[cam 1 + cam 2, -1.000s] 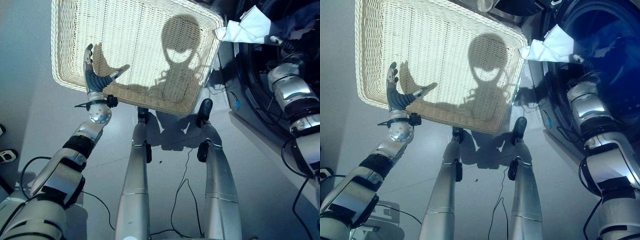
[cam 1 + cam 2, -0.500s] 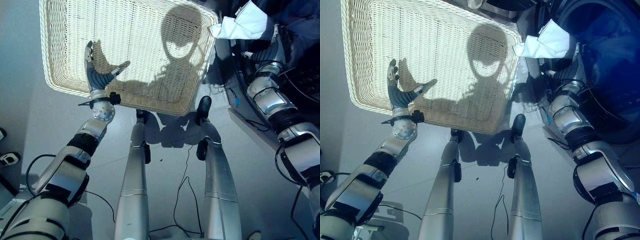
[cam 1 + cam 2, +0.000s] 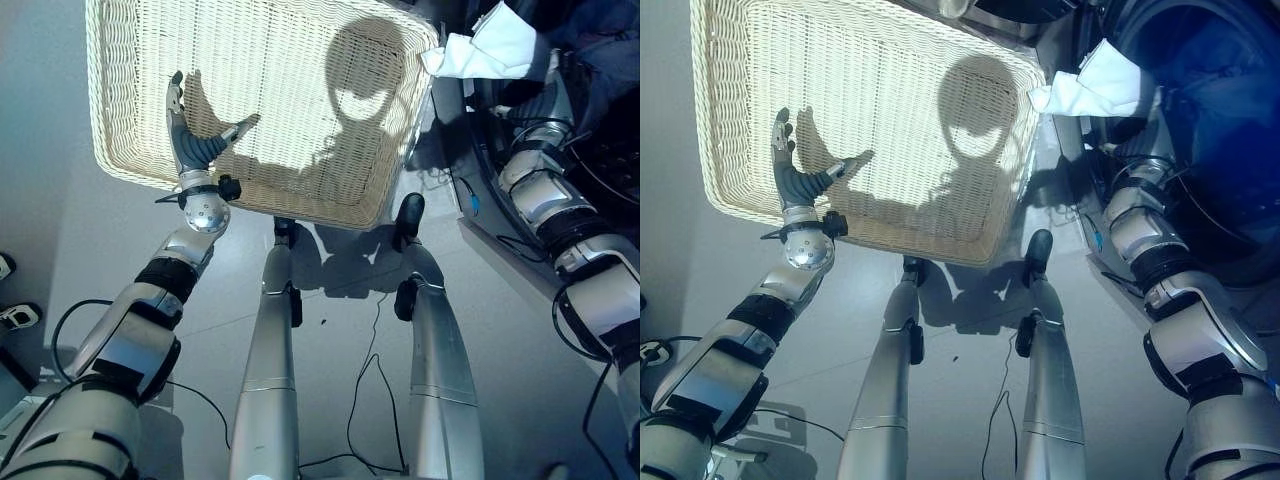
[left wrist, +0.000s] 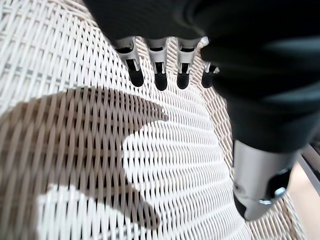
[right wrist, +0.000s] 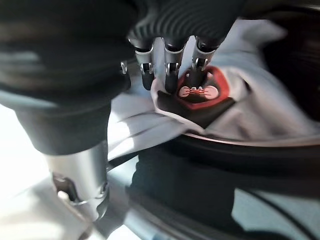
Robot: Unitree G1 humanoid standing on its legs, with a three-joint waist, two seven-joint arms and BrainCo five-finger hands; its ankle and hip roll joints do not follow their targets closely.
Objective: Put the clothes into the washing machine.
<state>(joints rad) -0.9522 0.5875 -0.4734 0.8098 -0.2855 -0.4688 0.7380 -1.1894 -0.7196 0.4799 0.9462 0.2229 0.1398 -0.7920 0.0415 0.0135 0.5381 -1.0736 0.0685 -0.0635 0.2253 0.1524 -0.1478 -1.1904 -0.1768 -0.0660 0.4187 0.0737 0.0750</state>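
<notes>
A white garment (image 3: 495, 50) with a red print (image 5: 202, 92) lies draped over the dark rim (image 5: 240, 150) of the washing machine's drum opening (image 3: 1220, 120) at the far right. My right hand (image 5: 185, 20) reaches along the machine's front. Its straight fingers (image 5: 170, 75) rest their tips on the cloth and the thumb stands apart, so the hand is open. My left hand (image 3: 190, 150) is open too, fingers spread, held over the near rim of the white wicker basket (image 3: 330, 205) with nothing in it.
The wicker basket stands on the grey floor ahead and to the left, and its woven bottom (image 4: 165, 165) shows bare. The machine's front panel (image 3: 500, 250) runs down the right side beside my right arm.
My right arm has drawn back from deeper in the opening and now lies nearer along the machine's front. The garment stays draped on the rim. My left hand has barely moved.
</notes>
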